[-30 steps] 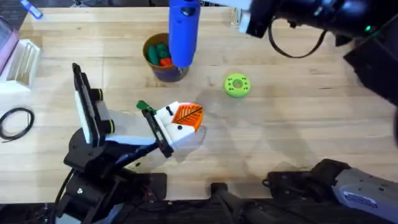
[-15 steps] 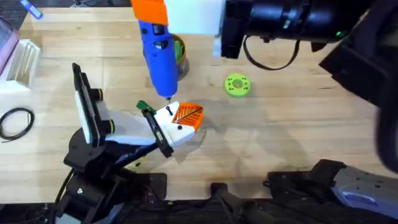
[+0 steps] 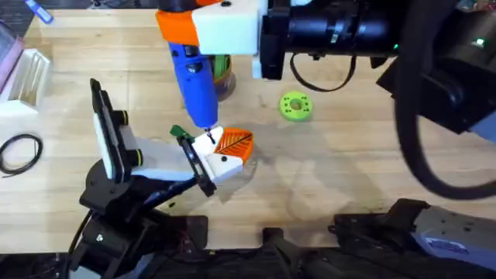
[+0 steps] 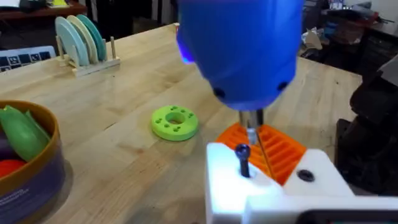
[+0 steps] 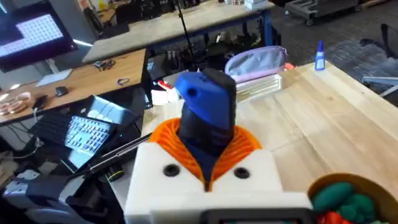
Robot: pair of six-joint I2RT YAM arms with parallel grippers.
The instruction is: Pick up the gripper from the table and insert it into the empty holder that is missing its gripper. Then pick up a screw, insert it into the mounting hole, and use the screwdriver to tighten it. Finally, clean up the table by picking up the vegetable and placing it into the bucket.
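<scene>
right now my right end effector (image 3: 203, 27) is clamped on the screwdriver (image 3: 195, 81), which stands nearly upright with its thin tip on the dark screw (image 4: 242, 157) in the holder (image 4: 261, 190). my left end effector (image 3: 203, 164) includes that white holder just above the surface (image 3: 349, 155); the orange gripper (image 3: 234, 144) sits in it. further out, the bucket (image 4: 34, 177) holds the green vegetable (image 4: 22, 132), and a flat green disc (image 3: 295, 106) lies apart.
</scene>
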